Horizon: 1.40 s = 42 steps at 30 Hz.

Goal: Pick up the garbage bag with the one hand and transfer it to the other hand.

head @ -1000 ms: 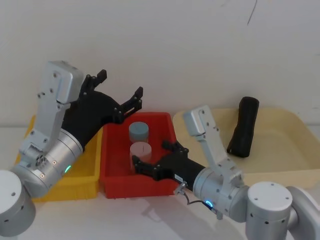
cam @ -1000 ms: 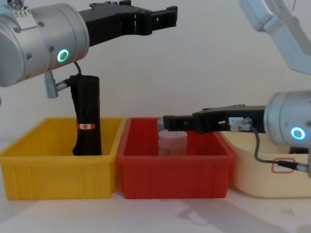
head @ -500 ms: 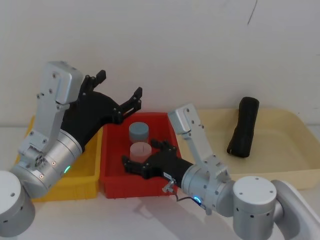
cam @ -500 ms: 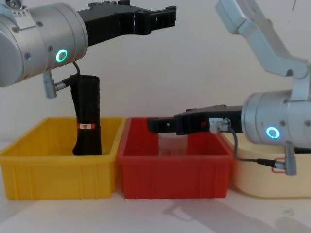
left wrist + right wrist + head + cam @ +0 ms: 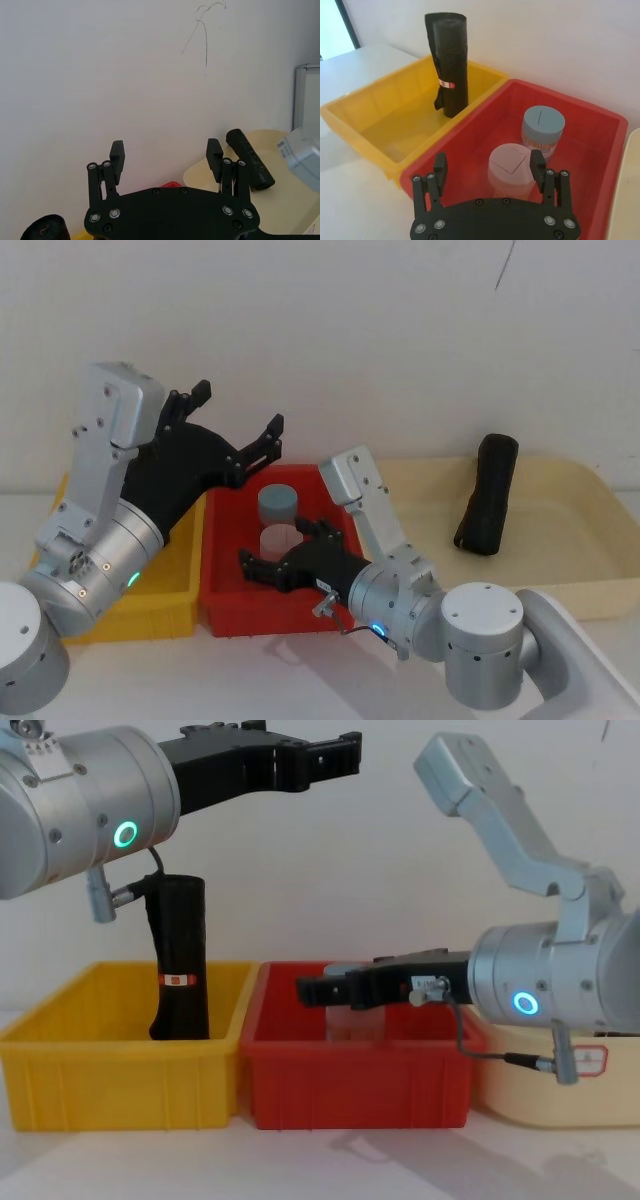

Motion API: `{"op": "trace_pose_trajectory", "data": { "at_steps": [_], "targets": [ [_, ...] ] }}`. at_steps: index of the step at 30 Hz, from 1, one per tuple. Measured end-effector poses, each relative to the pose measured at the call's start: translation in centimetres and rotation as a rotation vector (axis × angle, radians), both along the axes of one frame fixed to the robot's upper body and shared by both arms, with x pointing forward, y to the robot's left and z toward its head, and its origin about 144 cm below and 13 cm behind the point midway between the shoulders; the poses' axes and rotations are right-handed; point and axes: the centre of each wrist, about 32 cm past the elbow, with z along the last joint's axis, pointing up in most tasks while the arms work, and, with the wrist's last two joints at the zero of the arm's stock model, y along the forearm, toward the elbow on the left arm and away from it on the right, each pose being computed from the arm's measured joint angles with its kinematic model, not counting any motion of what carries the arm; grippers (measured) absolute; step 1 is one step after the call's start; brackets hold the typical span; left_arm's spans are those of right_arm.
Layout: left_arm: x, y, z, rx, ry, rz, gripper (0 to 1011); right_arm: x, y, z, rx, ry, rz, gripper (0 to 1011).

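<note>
The garbage bag [image 5: 486, 495], a plain matte-black roll, lies in the beige tray [image 5: 560, 550] at the right, its top leaning on the tray's back rim; the left wrist view shows it far off [image 5: 249, 160]. My left gripper [image 5: 238, 428] hangs open and empty high above the seam between the yellow and red bins, far left of the bag [image 5: 335, 755] [image 5: 166, 152]. My right gripper [image 5: 277, 546] is open and empty, low over the red bin [image 5: 212, 550] and pointing left, with its fingers [image 5: 488, 162] spread just in front of two jars [image 5: 312, 990].
A yellow bin [image 5: 120, 1070] at the left holds an upright black roll with a red-orange label band [image 5: 180, 960] [image 5: 448, 62]. The red bin [image 5: 350, 1075] holds a pink-lidded jar [image 5: 510, 167] and a blue-grey-lidded jar [image 5: 543, 127]. A white wall stands close behind.
My right gripper has slid left across the red bin, and its upper arm has swung left with it. The left arm and the garbage bag have not moved.
</note>
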Motion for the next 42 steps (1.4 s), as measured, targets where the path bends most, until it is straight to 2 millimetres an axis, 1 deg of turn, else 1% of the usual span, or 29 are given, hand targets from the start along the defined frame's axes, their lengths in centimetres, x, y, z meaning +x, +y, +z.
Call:
{"op": "trace_pose_trajectory", "data": {
  "at_steps": [17, 31, 42],
  "targets": [
    [0.0, 0.0, 0.0, 0.000, 0.000, 0.000, 1002, 1.7, 0.1, -0.5, -0.005, 0.010, -0.037, 1001],
    [0.0, 0.0, 0.0, 0.000, 0.000, 0.000, 1002, 1.8, 0.1, -1.1, -0.012, 0.019, -0.029, 1002],
    [0.0, 0.0, 0.0, 0.000, 0.000, 0.000, 1001, 2.3, 0.2, -1.5, -0.016, 0.035, -0.031, 1001]
  ]
}}
